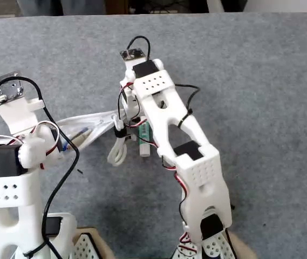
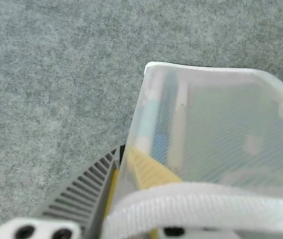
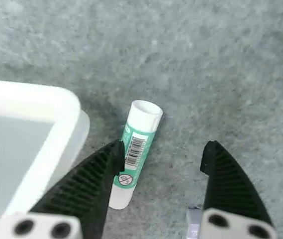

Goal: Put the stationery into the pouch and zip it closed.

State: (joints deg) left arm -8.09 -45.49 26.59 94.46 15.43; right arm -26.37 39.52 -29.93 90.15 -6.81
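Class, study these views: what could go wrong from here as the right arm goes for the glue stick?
The glue stick lies off-centre, near one finger of the open right gripper, so closing might roll it away. The pouch lies close beside it; that finger could snag its edge.

The grey felt table (image 1: 261,70) carries a glue stick (image 3: 133,154) (green and white) beside the pouch (image 2: 216,124).

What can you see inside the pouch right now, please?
Through the pouch mesh: a pale blue pen and a white stick. Its white band hides the rest.
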